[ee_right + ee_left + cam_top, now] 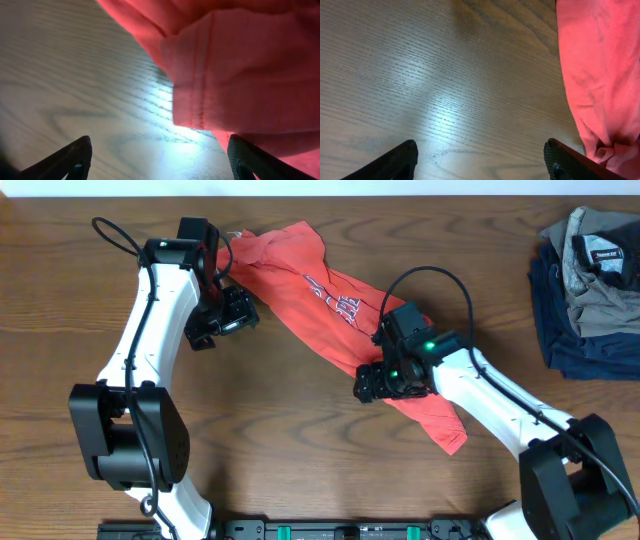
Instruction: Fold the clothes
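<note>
The clothes (330,300), a coral-red T-shirt with small lettering, lie crumpled in a diagonal band from the table's upper left to lower right. My left gripper (228,315) hovers just left of the shirt's upper end. It is open over bare wood (480,145), with the red cloth (600,75) beside its right finger. My right gripper (372,383) sits at the shirt's lower-left edge, also open (159,140). A hemmed fold of the shirt (235,70) hangs ahead of it, and the cloth reaches down to its right finger (250,160).
A pile of grey and navy garments (590,280) lies at the table's far right edge. Bare wooden tabletop (300,450) spreads in front of the shirt, between the two arms.
</note>
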You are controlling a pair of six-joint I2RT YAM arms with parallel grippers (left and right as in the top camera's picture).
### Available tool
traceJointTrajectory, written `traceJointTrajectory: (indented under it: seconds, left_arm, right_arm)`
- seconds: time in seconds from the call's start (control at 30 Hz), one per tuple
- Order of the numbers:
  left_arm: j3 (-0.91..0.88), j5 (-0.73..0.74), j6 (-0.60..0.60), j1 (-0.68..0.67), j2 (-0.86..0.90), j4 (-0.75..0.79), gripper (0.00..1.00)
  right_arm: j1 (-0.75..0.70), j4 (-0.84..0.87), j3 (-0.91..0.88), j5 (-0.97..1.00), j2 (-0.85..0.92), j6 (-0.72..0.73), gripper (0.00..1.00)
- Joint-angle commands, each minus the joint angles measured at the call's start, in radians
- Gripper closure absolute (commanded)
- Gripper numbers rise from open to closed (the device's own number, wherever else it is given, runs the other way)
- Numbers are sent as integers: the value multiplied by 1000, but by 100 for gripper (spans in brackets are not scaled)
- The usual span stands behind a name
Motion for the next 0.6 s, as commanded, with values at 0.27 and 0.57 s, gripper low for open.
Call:
traceJointTrajectory:
  seconds: [0.27, 0.57]
  left_arm:
    - [-5, -6, 17, 3, -2, -6, 17]
    - [-5, -6, 17, 3, -2, -6, 18]
  right_arm:
    - [12, 128, -3, 111, 48, 228, 18]
    - [20, 132, -6, 124, 73, 308, 51]
